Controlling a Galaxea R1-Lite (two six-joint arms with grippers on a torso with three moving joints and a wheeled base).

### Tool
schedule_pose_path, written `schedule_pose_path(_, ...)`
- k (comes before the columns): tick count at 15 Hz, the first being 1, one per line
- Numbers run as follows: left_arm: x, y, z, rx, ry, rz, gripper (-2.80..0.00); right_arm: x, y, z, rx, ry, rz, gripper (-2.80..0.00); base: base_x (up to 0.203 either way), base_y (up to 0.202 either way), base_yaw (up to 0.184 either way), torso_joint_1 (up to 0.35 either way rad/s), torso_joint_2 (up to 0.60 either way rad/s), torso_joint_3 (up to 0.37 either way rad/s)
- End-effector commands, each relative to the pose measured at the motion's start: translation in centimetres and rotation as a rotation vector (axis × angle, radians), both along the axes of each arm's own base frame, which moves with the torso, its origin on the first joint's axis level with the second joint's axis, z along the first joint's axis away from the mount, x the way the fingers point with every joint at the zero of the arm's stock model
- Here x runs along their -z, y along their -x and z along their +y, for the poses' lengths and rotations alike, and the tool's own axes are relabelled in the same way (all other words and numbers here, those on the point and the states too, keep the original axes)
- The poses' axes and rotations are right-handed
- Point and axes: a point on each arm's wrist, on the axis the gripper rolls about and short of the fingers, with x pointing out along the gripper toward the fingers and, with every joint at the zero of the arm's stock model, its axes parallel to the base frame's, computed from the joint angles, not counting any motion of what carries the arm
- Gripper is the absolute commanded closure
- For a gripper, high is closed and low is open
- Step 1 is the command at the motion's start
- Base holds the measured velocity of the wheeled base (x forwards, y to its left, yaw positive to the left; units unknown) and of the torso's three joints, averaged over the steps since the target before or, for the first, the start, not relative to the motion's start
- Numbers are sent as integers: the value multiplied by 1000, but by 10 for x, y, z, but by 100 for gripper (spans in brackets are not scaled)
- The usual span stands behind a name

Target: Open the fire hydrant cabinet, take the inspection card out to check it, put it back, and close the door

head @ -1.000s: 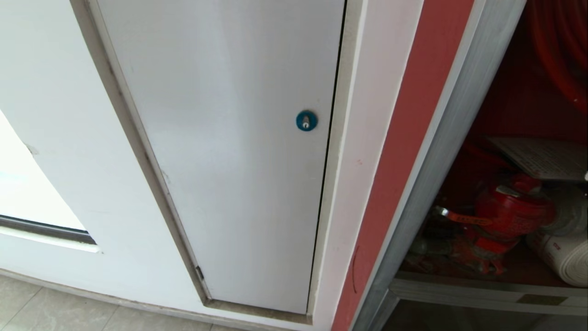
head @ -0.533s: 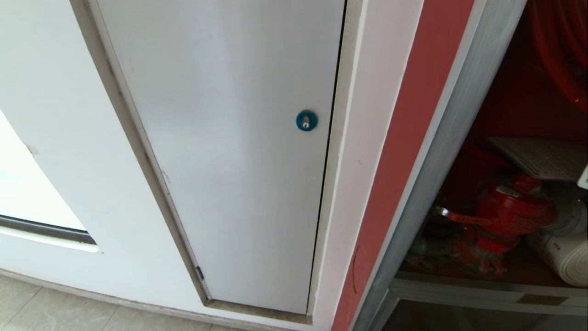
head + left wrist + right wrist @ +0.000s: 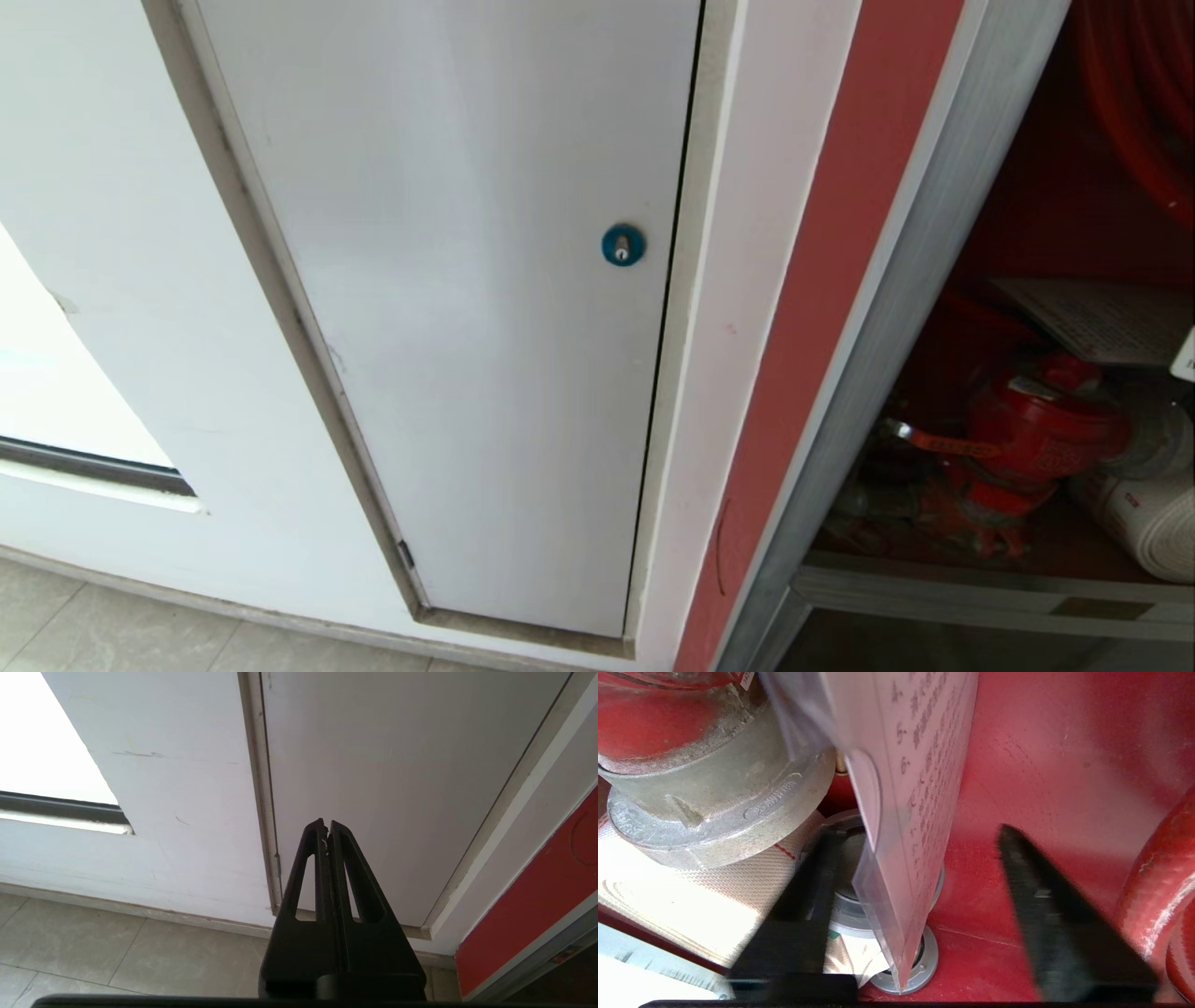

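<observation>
Inside — one inspection card (image 3: 901,812) between two parted jaws — right gripper (image 3: 920,858).

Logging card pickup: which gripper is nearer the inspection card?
Right. The right gripper straddles the inspection card inside the cabinet; the left gripper hangs outside, facing the white panel.

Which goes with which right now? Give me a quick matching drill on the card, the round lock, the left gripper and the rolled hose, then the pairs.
Things:
1. inspection card
2. round lock
3. left gripper
4. rolled hose

Descriptions:
A. blue, on the plain white panel
B. fingers pressed together, away from the cabinet, over the floor
C. white, low at the cabinet's right edge
D. between the right gripper's spread fingers

Pairs: 1-D, 2-A, 3-B, 4-C
</observation>
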Motion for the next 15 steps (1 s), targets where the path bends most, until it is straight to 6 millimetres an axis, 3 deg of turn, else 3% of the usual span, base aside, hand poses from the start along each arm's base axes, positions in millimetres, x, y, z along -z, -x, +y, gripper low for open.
schedule_pose_path(1, 0, 0, 0, 0, 1, 1, 0, -1, 2, 1, -5, 10, -2, 0, 0, 0, 0, 0, 0, 0)
schedule_pose_path(11, 0, 0, 0, 0, 1, 1, 0, -2, 12, 7, -17, 15, -14, 0, 0, 0, 0, 0, 0, 0)
schedule_pose_path(15, 0, 0, 0, 0, 1, 1, 0, -11, 31, 15, 7, 42, -54, 0, 0, 0, 0, 0, 0, 0)
